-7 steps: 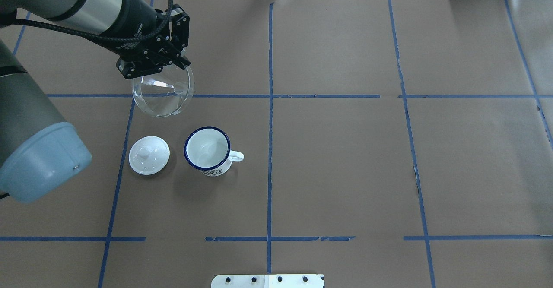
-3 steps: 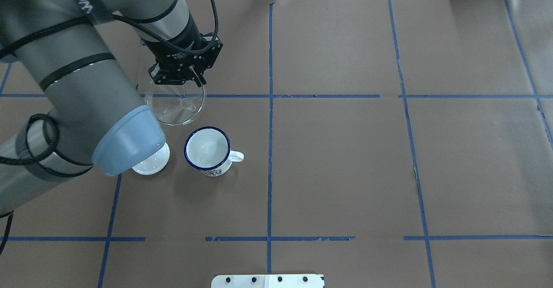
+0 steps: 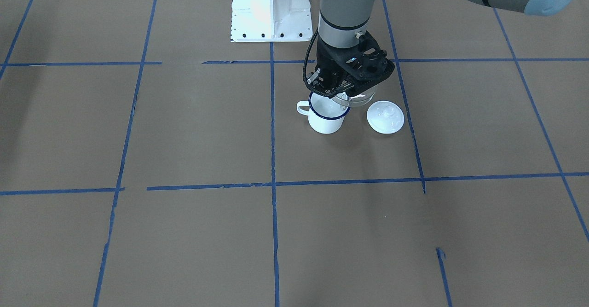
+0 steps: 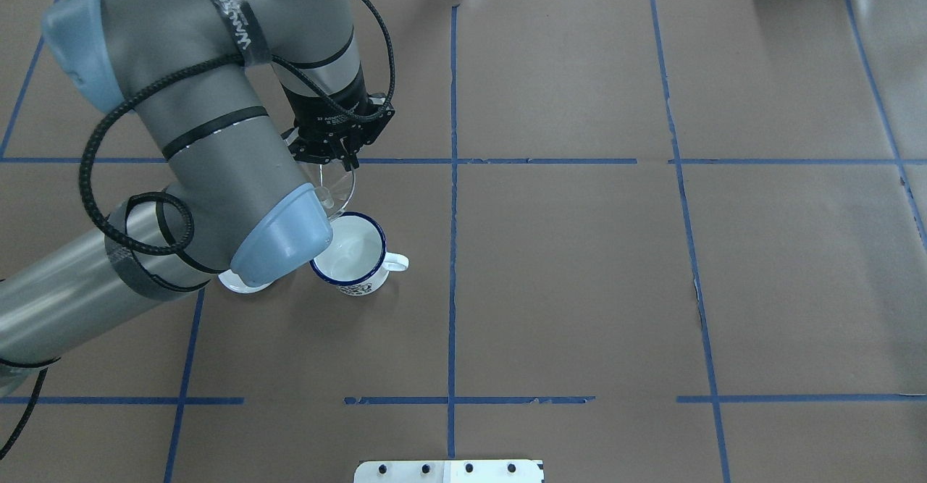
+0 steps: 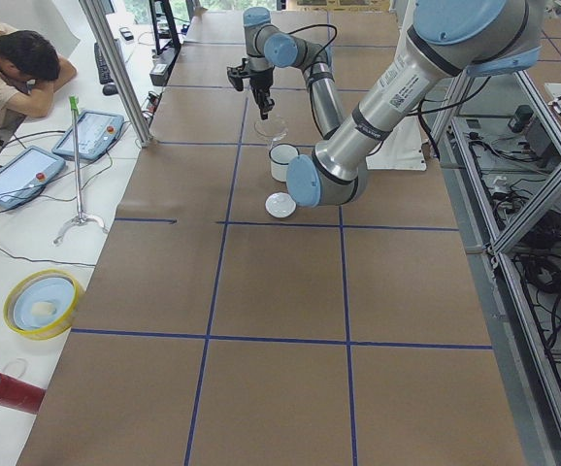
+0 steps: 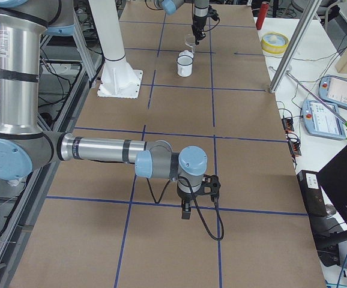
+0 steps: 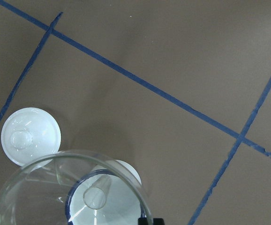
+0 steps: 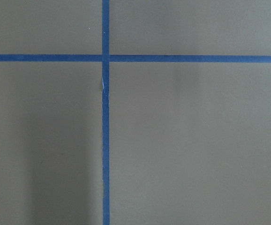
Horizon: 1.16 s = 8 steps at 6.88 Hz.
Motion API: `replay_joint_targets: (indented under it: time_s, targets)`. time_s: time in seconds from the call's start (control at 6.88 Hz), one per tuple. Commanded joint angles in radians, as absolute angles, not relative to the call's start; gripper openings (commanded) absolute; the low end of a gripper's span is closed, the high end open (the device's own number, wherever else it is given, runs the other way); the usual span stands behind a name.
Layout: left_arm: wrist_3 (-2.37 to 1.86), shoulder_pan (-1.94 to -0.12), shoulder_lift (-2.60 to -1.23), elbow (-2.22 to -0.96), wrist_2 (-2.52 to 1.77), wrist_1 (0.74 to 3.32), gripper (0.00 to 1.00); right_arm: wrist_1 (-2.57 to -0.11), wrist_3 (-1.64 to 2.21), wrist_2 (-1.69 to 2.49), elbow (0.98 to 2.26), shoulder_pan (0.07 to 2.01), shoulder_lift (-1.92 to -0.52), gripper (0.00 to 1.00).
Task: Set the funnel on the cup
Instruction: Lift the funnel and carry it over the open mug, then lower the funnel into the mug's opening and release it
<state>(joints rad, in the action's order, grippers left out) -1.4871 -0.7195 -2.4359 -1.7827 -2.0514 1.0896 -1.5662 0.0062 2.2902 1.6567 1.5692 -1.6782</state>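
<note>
My left gripper [image 4: 334, 156] is shut on the rim of the clear funnel [image 4: 342, 187] and holds it in the air, spout down. The funnel hangs just above and slightly off the white mug with the blue rim [image 4: 350, 253], overlapping its rim. In the front view the gripper [image 3: 343, 88] holds the funnel [image 3: 358, 98] right behind the mug [image 3: 326, 117]. In the left wrist view the funnel [image 7: 41, 187] fills the lower left, and the mug [image 7: 121, 206] shows through it under the spout. My right gripper [image 6: 186, 210] shows only in the exterior right view; it is open and empty, above the table.
A round white knobbed lid [image 3: 385, 117] lies on the table beside the mug; in the overhead view my left elbow covers most of the lid [image 4: 233, 282]. Blue tape lines cross the brown table paper. The robot base plate [image 3: 270, 10] stands behind the mug.
My left arm has moved down, lowering the funnel to just over the mug's rim. The elbow now covers the lid.
</note>
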Motion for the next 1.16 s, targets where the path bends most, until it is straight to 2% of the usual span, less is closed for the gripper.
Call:
replay_joint_targets:
  time_s: [0.0, 0.44, 1.02]
  targets:
    - [-1.479, -0.657, -2.427, -1.769, -2.051, 1.104, 0.0, -1.566, 0.006, 2.29, 1.657, 1.569, -1.678, 1.0]
    - [-1.479, -0.617, -2.404, -1.695, -2.049, 1.202, 0.0, -1.566, 0.006, 2.29, 1.657, 1.569, -1.678, 1.0]
    - [-1.457, -0.607, -2.356, -1.692, -2.043, 1.256, 0.0, -1.566, 0.006, 2.29, 1.657, 1.569, -1.678, 1.0]
